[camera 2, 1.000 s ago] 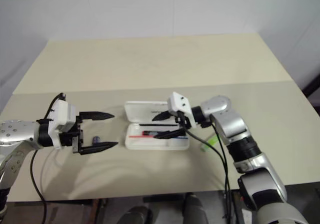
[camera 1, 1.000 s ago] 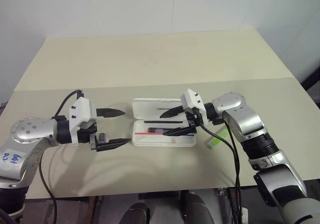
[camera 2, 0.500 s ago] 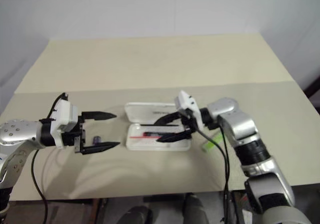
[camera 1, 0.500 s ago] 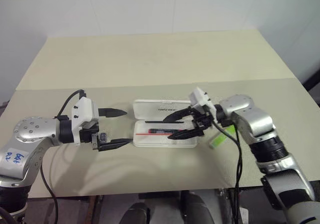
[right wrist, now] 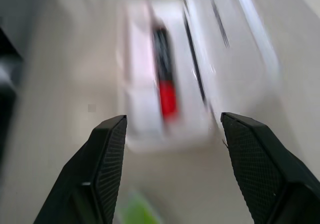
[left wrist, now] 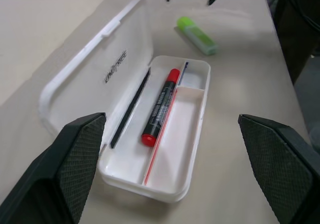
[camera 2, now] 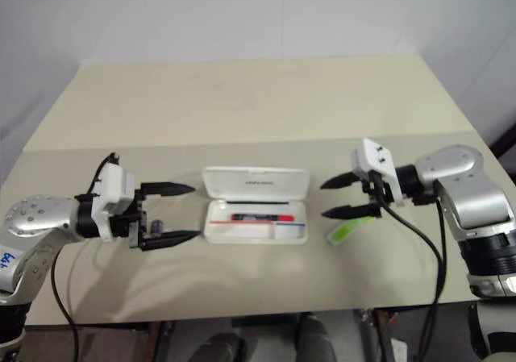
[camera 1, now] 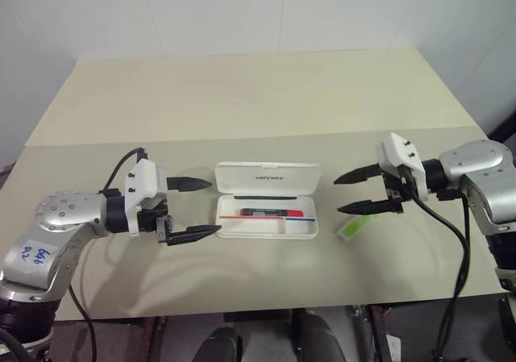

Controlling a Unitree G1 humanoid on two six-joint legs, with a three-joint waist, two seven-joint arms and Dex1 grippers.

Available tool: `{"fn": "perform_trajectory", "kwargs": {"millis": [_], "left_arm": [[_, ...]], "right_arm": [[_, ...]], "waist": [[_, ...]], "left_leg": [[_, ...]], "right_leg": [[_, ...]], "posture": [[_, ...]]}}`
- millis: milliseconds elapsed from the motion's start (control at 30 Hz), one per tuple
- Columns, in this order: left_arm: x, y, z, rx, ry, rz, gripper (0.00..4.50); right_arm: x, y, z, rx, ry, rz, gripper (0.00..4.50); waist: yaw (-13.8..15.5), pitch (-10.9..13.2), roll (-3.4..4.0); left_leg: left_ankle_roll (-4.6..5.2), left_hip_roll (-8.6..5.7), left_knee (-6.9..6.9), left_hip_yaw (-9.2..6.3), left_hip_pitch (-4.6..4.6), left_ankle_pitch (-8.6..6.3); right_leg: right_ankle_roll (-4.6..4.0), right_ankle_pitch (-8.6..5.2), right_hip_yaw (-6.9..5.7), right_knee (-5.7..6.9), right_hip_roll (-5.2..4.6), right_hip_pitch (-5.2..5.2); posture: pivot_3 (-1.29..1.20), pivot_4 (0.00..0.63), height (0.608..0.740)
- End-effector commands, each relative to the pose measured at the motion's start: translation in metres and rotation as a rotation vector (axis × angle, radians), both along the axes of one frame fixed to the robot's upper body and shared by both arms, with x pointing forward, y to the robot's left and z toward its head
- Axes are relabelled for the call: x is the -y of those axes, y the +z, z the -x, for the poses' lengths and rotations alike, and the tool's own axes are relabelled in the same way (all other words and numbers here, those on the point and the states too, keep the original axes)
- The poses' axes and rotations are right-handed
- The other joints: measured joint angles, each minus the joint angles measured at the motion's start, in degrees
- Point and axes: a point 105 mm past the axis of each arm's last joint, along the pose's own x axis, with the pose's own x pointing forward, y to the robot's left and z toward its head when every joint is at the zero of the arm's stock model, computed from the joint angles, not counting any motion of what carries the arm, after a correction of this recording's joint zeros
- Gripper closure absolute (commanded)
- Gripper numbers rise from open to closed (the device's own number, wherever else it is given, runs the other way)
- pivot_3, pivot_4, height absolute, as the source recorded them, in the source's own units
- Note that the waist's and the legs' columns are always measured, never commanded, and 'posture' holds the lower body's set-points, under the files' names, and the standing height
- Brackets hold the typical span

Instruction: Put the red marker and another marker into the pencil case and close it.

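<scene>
Red marker [left wrist: 161, 107]: lies inside the open pencil case [camera 1: 267, 213], in the tray's rear compartment, along its length.
Pencil case: near the table's [camera 1: 242, 104] front middle, lid open, tilted up and back.
Green highlighter [camera 1: 353, 226]: on the table just right of the case, apart from it.
Right gripper [camera 1: 348, 193]: fingers spread, empty, above the highlighter.
Left gripper [camera 1: 201, 208]: fingers spread wide, empty, just left of the case.

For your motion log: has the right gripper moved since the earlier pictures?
Yes. The right gripper has pulled back from over the pencil case to the robot's right, now open above the highlighter.
</scene>
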Motion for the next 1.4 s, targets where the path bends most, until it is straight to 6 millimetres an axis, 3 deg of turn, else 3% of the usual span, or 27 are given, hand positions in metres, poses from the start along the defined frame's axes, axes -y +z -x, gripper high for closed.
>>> {"fn": "perform_trajectory", "kwargs": {"millis": [33,167,400,533,700,967,1400], "left_arm": [[0.008,0.008,0.002,0.049,-0.033,-0.003,0.0],[0.015,0.008,0.004,0.048,-0.055,0.005,0.0],[0.02,0.003,0.004,0.028,-0.077,0.017,0.0],[0.02,0.001,0.002,0.014,-0.085,0.02,0.0],[0.024,0.0,-0.004,0.015,-0.098,0.034,0.0],[0.026,-0.001,-0.005,0.02,-0.105,0.038,0.0],[0.017,0.003,0.001,0.022,-0.06,0.022,0.0]], "right_arm": [[0.016,-0.001,-0.005,0.074,-0.059,0.072,1.34],[0.03,-0.002,-0.011,0.096,-0.168,0.096,1.34],[0.052,0.002,-0.002,0.102,-0.203,0.136,1.34],[0.061,0.014,0.0,0.1,-0.232,0.135,1.34],[0.063,0.021,0.006,0.148,-0.131,0.197,1.34],[0.052,-0.001,0.006,0.178,0.068,0.327,1.34],[0.048,-0.037,-0.018,0.204,0.195,0.49,1.34]], "waist": [[0.0,0.0,0.0],[-0.1,0.0,0.0],[0.1,0.0,0.0],[0.1,0.0,0.0],[0.1,0.0,0.0],[-0.2,0.0,-0.01],[-0.2,0.0,0.0]], "left_leg": [[0.01,-0.01,0.02,0.01,0.0,0.0],[0.04,-0.01,0.03,0.08,0.01,-0.02],[0.05,0.0,0.06,0.09,0.01,-0.04],[0.06,0.0,0.06,0.1,0.01,-0.04],[0.06,0.0,0.07,0.12,0.02,-0.04],[0.08,0.0,0.07,0.18,0.05,-0.05],[0.07,0.01,0.08,0.17,0.05,-0.05]], "right_leg": [[0.01,0.0,0.01,0.0,-0.01,0.0],[0.02,0.01,0.03,0.0,-0.02,-0.01],[0.02,0.01,0.03,-0.01,-0.02,0.01],[0.03,0.02,0.04,-0.02,-0.02,0.02],[0.03,0.02,0.03,-0.03,-0.01,0.03],[0.05,0.03,0.06,-0.05,-0.01,0.04],[0.05,0.03,0.06,-0.05,0.0,0.03]], "posture": [[0.0,0.15,0.74],[0.0,0.15,0.74],[0.0,0.15,0.74],[0.0,0.15,0.74],[0.0,0.15,0.74],[0.0,0.15,0.74],[0.0,0.15,0.74]]}}
